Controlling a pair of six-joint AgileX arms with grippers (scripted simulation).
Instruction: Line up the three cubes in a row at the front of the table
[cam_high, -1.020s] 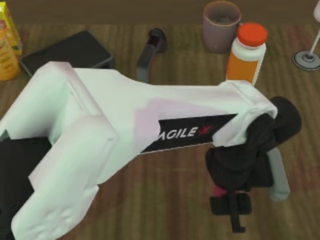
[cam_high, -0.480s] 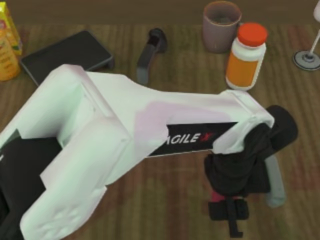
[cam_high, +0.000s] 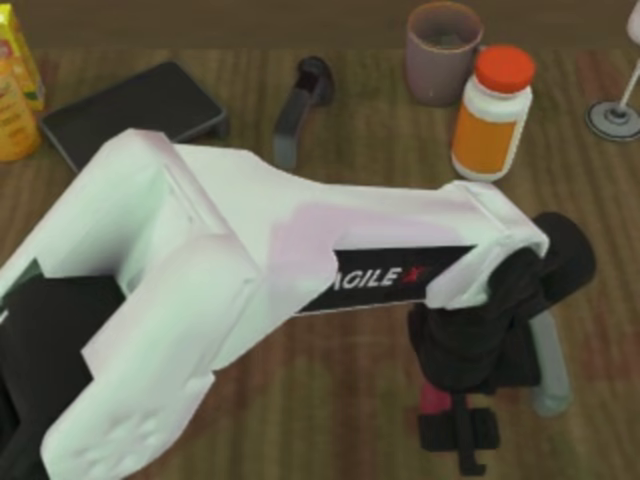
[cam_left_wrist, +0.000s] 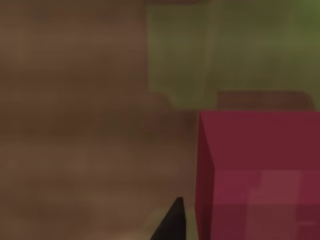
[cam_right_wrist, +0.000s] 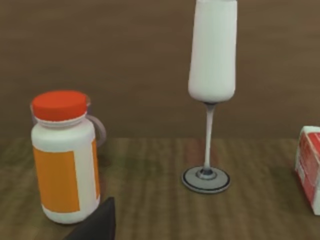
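My left arm (cam_high: 300, 260) reaches across the table (cam_high: 330, 400) to its front right. Its gripper (cam_high: 458, 440) points down over the small dark red cube (cam_high: 432, 398), of which only a sliver shows beside the wrist. In the left wrist view the red cube (cam_left_wrist: 260, 175) fills the space by the jaws, and the one dark fingertip (cam_left_wrist: 173, 222) that shows stands a narrow gap off its side. The deep blue cube and the pale blue-white cube are hidden or out of view. My right arm is outside the top view; one fingertip (cam_right_wrist: 106, 215) shows, with nothing beside it.
Along the back stand a white bottle with an orange cap (cam_high: 492, 112), a grey mug (cam_high: 443, 52), a dark handle-shaped object (cam_high: 300, 105), a dark grey tray (cam_high: 135, 110), a yellow carton (cam_high: 15, 85) and a stemmed glass (cam_right_wrist: 210, 100). A red-and-white box (cam_right_wrist: 310, 170) sits beside the glass.
My left arm swung toward the table's front with the red cube under its gripper, then nearly stopped. A little more of the cube now shows beside the wrist.
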